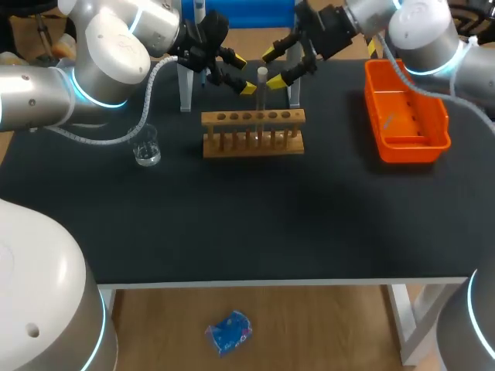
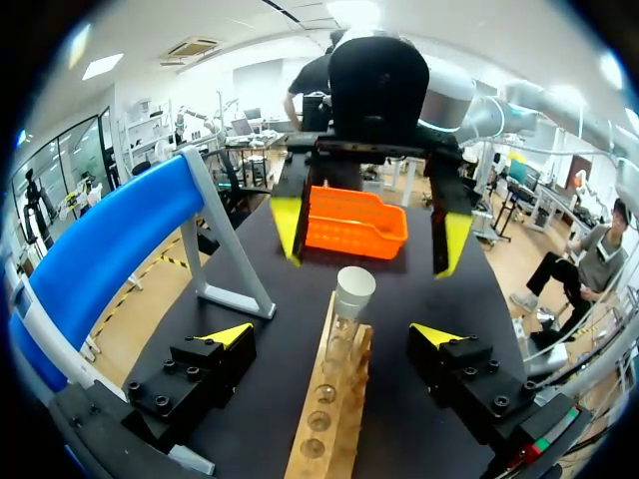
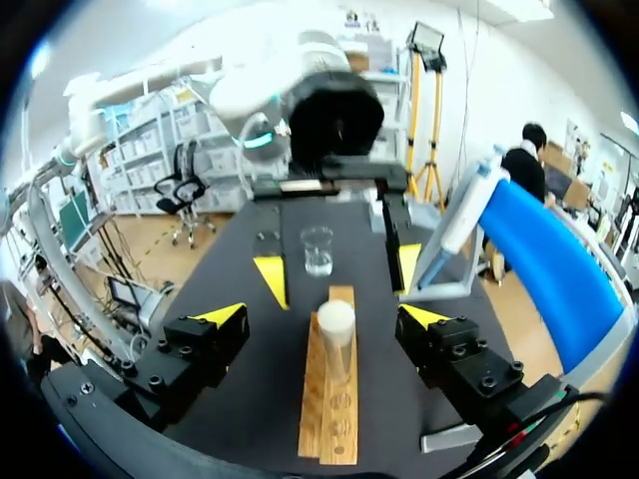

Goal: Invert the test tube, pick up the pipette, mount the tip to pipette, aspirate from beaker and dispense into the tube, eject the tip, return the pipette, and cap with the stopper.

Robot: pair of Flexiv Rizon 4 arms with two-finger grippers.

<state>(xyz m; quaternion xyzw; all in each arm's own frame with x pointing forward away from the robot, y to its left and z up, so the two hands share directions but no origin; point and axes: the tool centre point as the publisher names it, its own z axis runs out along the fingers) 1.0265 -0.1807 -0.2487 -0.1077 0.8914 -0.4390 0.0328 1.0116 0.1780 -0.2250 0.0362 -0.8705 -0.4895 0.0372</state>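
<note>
Upright in a slot of the light wooden test-tube rack [image 1: 253, 131], near the back of the black counter [image 1: 232, 224]: a slim clear glass test tube [image 1: 262, 85] with a pale, opaque top end. Cannot tell whether that end is a closed tube bottom or a stopper, so fits either a tube waiting to be turned over or one already capped. Left hand [image 1: 242, 75] and right hand [image 1: 272, 67] both spread apart, flanking the tube's top from opposite sides, touching nothing, yellow tips just beside the glass. Small clear glass beaker [image 1: 146, 147] well apart to the left of the rack, orange plastic tray [image 1: 445, 124] to the right, blue stand [image 1: 247, 14] behind. For any grip on the tube: use one hand only, centre the glass between the fingers as both wrist views allow, close gently above the rack's top rail, and keep the other hand back. Move along the slot's axis, never sideways, to avoid levering the glass or tipping the rack.
</note>
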